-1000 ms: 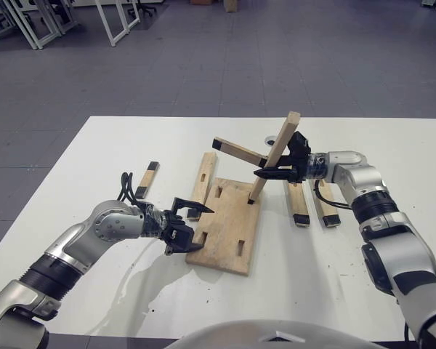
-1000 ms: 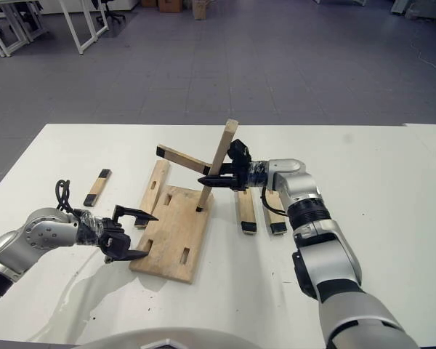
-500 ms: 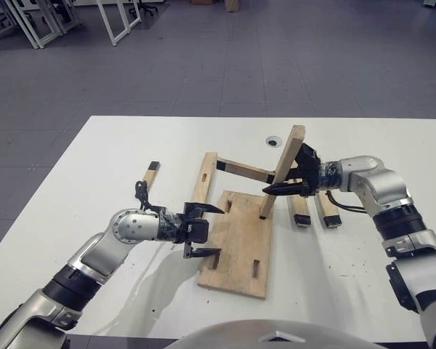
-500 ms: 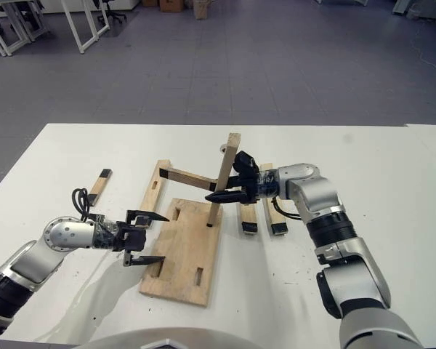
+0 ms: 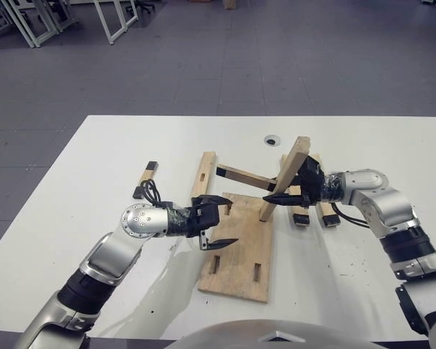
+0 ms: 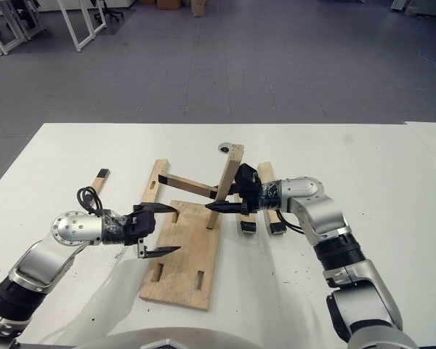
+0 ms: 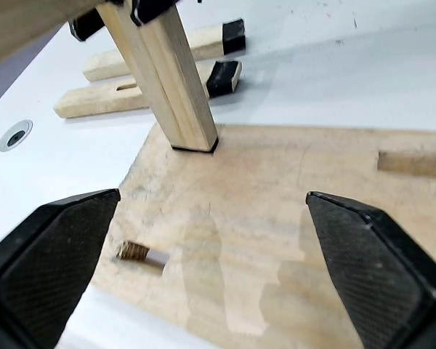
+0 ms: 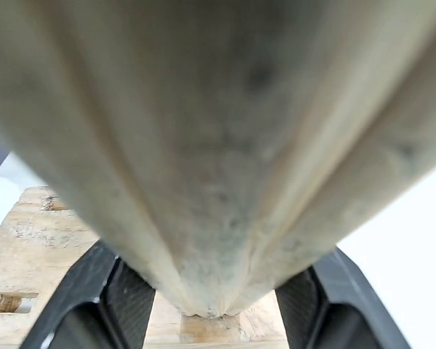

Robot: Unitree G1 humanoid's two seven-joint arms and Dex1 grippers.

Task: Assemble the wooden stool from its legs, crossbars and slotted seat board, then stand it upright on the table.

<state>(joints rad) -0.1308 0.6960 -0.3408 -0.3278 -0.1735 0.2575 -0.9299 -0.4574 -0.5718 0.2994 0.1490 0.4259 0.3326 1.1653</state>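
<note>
Pale slotted wooden seat board [image 5: 243, 262] lies flat on white surface [image 5: 94, 160]; left claw [image 5: 234, 219] hovers over the board's left half, fingers [image 7: 51, 269] spread wide, holding nothing; right claw [image 5: 280, 195] clamped round tilted wooden leg [image 5: 291, 167], whose lower end meets the board's far right corner; seated in a slot or merely resting, cannot tell; black-tipped wooden crossbar [image 5: 243, 177] juts from that leg toward robot's left; loose slotted wooden leg [image 5: 203, 174] lies flat just beyond the board; two long black-tipped wooden pieces [image 5: 301, 216] lie beside right claw.
</note>
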